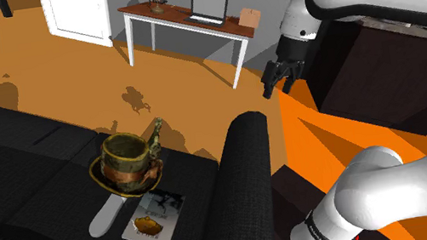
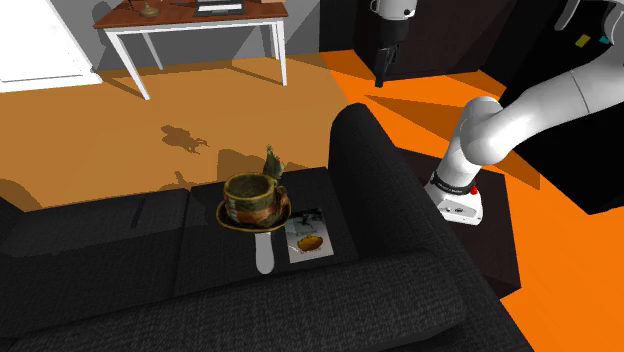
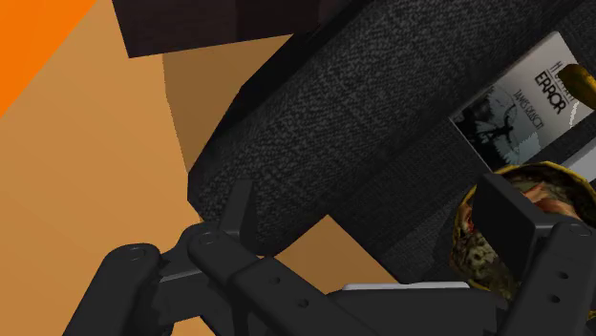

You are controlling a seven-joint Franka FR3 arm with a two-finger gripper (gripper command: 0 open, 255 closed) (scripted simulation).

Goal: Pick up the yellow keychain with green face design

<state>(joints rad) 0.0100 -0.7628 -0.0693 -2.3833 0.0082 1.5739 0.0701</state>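
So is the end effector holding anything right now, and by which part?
Nothing held. The end effector hangs open in the air near the sofa armrest, with nothing between its fingers.

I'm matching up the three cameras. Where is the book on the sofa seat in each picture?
Shoulder view: book low and left of centre, just below the brown hat.
Second exterior view: book near the centre, right of the hat.
Wrist view: book beyond the hat, beside the armrest.
Shared landmark: the black sofa armrest next to it.
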